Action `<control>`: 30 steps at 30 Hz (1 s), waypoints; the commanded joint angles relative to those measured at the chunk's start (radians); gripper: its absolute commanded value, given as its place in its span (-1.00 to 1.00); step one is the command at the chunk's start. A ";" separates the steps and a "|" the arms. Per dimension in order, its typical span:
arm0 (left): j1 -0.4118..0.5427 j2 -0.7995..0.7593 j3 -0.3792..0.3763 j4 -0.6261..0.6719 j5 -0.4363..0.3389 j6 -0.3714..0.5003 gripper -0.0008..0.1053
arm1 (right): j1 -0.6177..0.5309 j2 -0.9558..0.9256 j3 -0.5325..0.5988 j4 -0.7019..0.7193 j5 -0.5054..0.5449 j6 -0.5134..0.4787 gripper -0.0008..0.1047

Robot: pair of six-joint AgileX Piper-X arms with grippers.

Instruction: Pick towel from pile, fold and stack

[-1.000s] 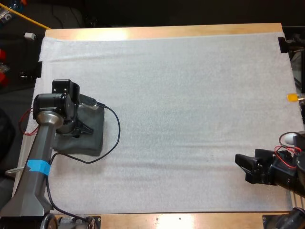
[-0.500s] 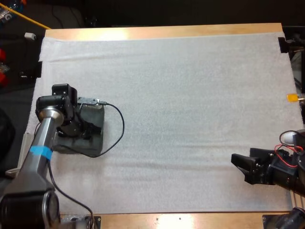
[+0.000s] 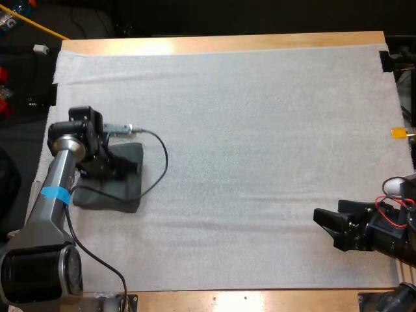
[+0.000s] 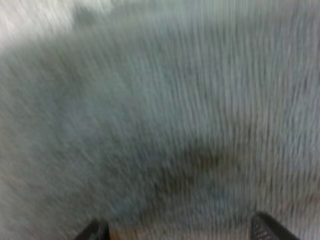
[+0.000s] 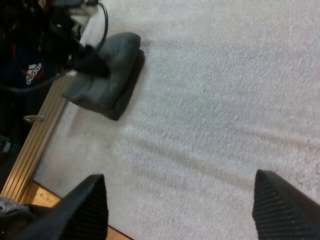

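The only task piece on the table is a dark grey-green towel [image 3: 116, 196], folded into a compact, thick block on the white mat [image 3: 260, 162] close to the table's [image 3: 227, 43] left edge, about midway between its far and near sides. The left gripper [image 3: 117, 170] hangs directly over the far half of that block. In the left wrist view its two fingers [image 4: 97, 231] stand wide apart with towel cloth spread between and beneath them. They look spread open rather than clamped on a fold, though the cloth is so close that I cannot tell whether the tips touch it. The right gripper [image 3: 325, 226] sits over bare mat near the table's right edge, toward the near side, with its fingers [image 5: 85, 205] also spread wide and nothing between them. From there the towel lies well apart, across the whole width of the mat. The block looks close to square from above, with no strong long axis. Its folded edges run roughly parallel to the table's left edge, slightly skewed. The relation that counts is that the towel lies straight below the left fingers, so the left arm is by far the nearer one. I judge that any press, re-grip or release on this folded piece falls to it, while the right arm would have to cross the mat to help.
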 commanded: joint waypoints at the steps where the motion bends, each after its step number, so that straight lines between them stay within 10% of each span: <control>1: -0.001 -0.007 -0.011 -0.012 -0.009 -0.012 0.06 | 0.000 0.000 -0.002 -0.008 -0.008 -0.002 0.16; 17: -0.001 0.095 -0.022 -0.089 0.038 -0.035 0.06 | 0.000 0.000 0.000 -0.008 -0.008 0.026 0.16; 30: -0.004 -0.062 -0.204 0.029 0.038 -0.053 0.06 | 0.000 0.000 0.000 -0.023 -0.008 0.026 0.16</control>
